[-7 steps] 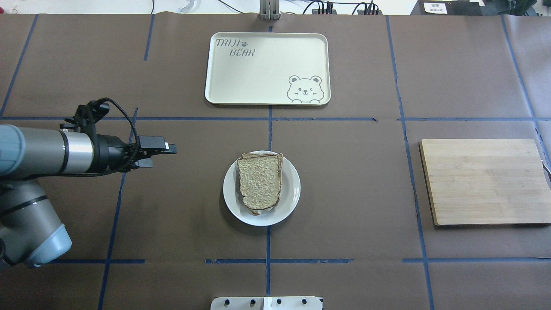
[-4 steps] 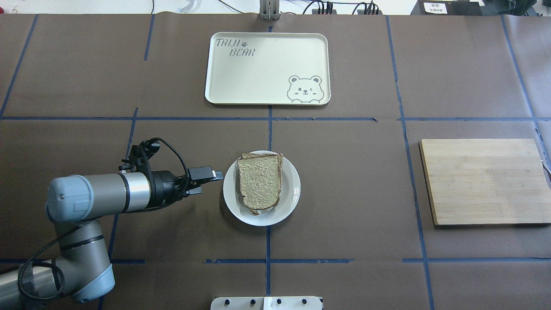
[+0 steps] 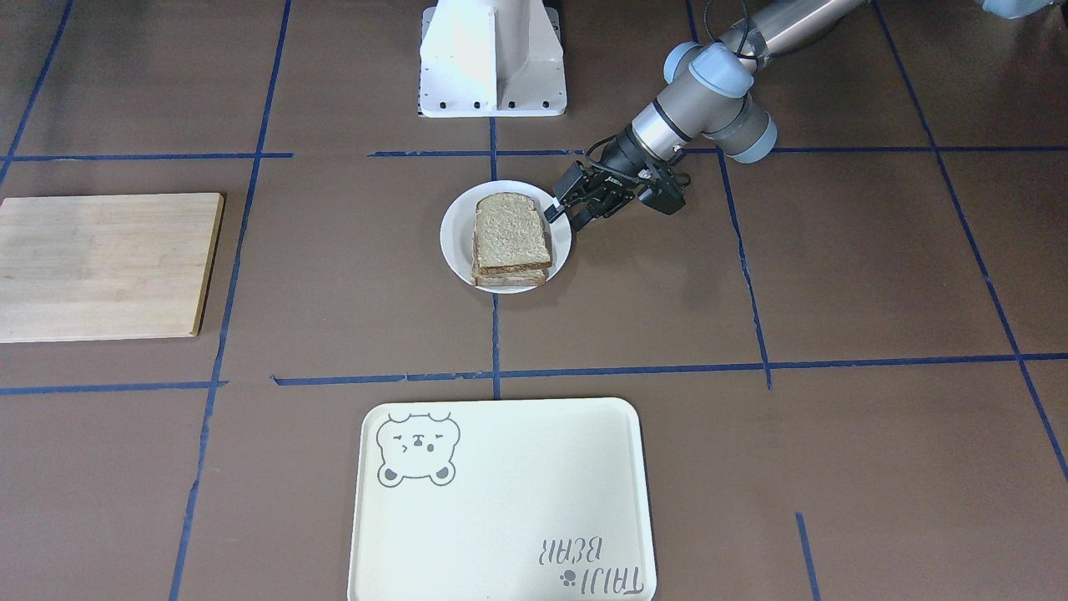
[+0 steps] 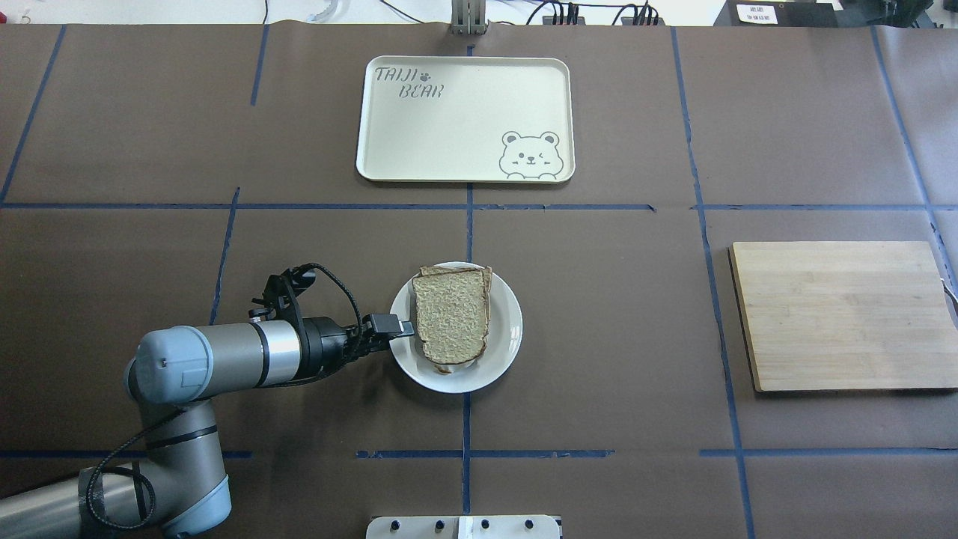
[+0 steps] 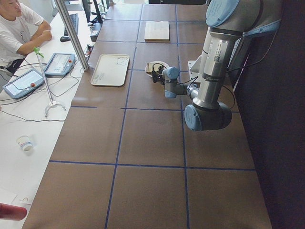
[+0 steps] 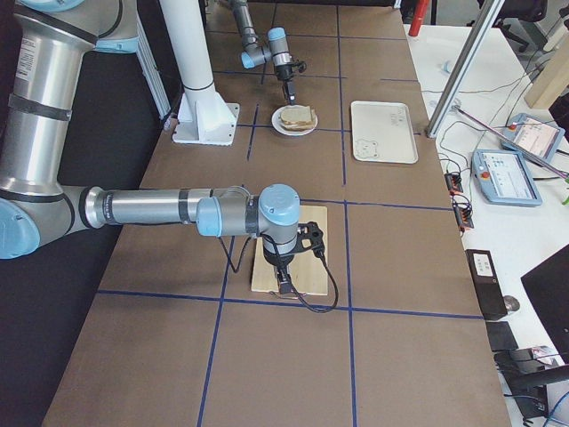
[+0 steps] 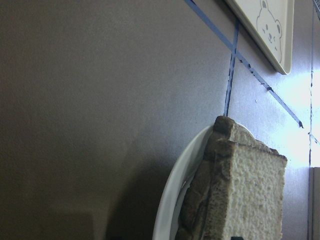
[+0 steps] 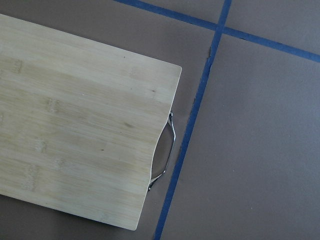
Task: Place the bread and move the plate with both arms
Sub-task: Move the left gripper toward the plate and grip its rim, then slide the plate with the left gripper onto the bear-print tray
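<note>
Two slices of bread (image 4: pixel 451 318) lie stacked on the small white plate (image 4: pixel 505 329) at the table's middle. The top slice has a greyish crumb and a dark crust. My left gripper (image 4: pixel 400 327) is open and slants down at the plate's left rim, right beside the bread (image 3: pixel 511 234). In the left wrist view the plate's rim (image 7: pixel 172 200) and the bread (image 7: pixel 240 200) fill the lower right. My right gripper (image 6: pixel 283 286) hangs over the wooden board; I cannot tell whether it is open or shut.
A cream tray with a bear drawing (image 4: pixel 464 120) lies beyond the plate. A wooden cutting board (image 4: pixel 842 314) with a metal handle (image 8: pixel 167 150) lies at the right. The white pedestal base (image 3: pixel 492 58) stands at the robot's side.
My left arm has swung right and toward the robot's side. Its gripper has gone from well left of the plate to the plate's left rim. The plate and bread have not moved.
</note>
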Available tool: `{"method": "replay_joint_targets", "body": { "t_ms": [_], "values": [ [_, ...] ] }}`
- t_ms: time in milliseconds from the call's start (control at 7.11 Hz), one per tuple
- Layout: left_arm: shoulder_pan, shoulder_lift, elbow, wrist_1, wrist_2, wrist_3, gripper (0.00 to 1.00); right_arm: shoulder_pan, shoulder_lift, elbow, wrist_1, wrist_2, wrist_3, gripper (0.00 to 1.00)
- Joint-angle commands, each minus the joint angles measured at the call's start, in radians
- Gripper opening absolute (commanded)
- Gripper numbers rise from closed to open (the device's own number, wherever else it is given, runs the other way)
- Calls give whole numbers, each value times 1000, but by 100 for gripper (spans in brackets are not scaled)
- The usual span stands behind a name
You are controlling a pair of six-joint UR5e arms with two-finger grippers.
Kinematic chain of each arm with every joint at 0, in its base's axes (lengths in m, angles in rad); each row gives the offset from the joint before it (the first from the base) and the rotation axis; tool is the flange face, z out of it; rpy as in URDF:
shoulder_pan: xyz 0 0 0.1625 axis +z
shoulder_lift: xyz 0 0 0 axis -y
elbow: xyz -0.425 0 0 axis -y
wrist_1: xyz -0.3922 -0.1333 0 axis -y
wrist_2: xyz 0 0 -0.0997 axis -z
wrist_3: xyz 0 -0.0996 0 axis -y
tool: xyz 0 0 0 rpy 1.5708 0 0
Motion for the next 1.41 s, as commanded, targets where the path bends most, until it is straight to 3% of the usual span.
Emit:
{"method": "replay_joint_targets", "body": {
  "t_ms": [0,422,563,844,1267],
  "values": [
    [6,-27,28,-1,0,0,35,0,0,0,0,0,1,100],
    [7,-27,28,-1,0,0,7,0,0,0,0,0,1,100],
    [7,-28,27,-8,0,0,2,0,0,0,-1,0,1,100],
    [1,-19,25,-144,3,-21,0,0,0,1,0,0,3,100],
    [-40,-81,45,-223,111,-95,0,0,0,1,0,0,3,100]
  ]
}}
